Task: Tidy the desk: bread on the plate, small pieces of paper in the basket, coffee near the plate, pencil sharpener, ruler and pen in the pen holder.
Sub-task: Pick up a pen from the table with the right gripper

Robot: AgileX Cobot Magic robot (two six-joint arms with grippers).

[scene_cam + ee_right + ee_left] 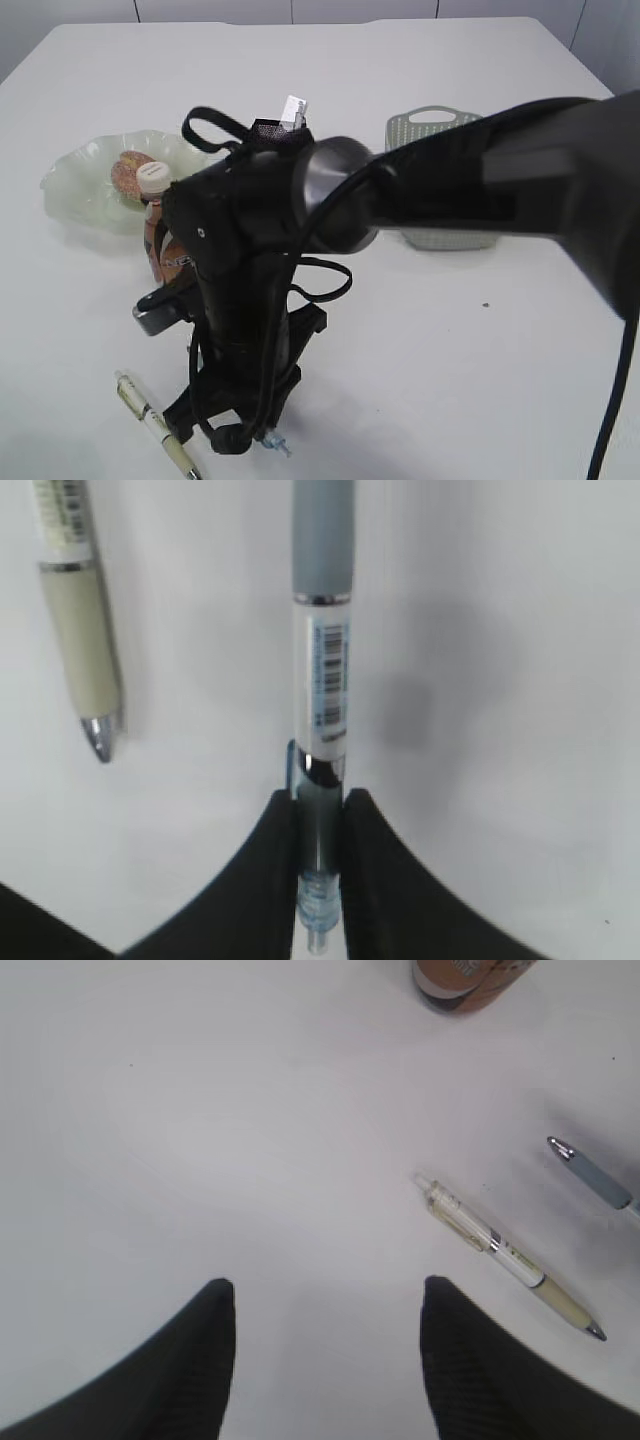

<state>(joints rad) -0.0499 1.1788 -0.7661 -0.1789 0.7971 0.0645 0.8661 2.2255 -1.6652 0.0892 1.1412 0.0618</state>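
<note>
Pen (322, 660) with the grey grip lay low in the middle of the right wrist view, its clear blue end pinched between the right gripper's (320, 825) black fingers (275, 865) on the white bench (500, 630). A cream pen (75, 610) lay at upper left. The left gripper's (328, 1305) fingers stood spread over bare bench, holding nothing.

Grey-gripped barcoded pen (322, 650), cream pen (510, 1258), pale-green plate (70, 185), white table (480, 350)
</note>
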